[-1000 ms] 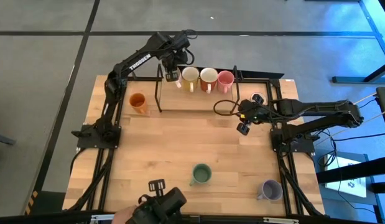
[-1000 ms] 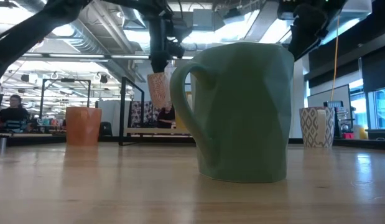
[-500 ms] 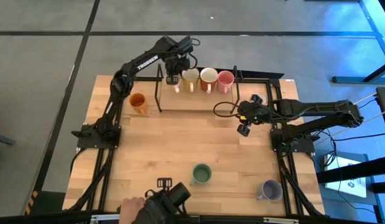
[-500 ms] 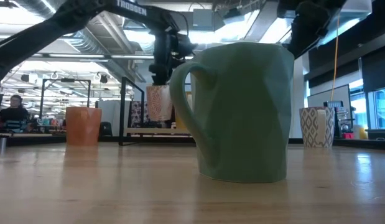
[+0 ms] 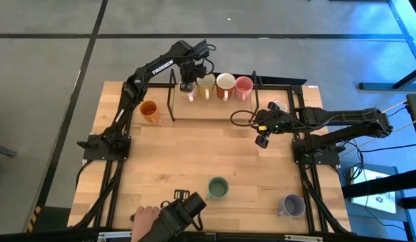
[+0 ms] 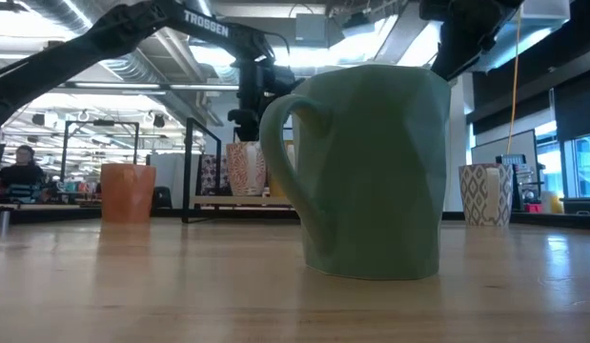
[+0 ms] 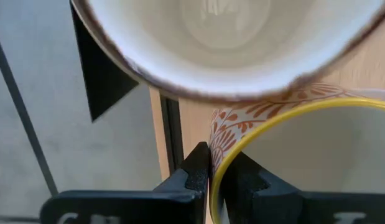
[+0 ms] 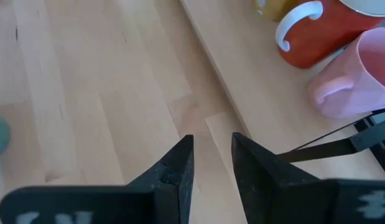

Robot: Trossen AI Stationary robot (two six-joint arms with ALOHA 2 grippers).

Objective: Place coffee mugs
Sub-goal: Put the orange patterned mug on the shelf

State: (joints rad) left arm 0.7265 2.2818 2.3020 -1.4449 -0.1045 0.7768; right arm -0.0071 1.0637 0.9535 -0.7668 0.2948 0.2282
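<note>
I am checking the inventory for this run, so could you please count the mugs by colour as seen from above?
orange mug: 1
green mug: 1
lavender mug: 1
pink mug: 1
yellow mug: 1
red mug: 1
white or cream mugs: 2, one in the left gripper
total: 8

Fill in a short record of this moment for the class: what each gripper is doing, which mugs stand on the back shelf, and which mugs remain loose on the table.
left gripper: shut on the rim of the orange-patterned mug, at the left end of the shelf row
right gripper: open, empty, above the table's right side
shelf row: yellow mug, red mug, pink mug
loose on table: orange mug, green mug, lavender mug, white mug
person: a hand at the near edge
</note>
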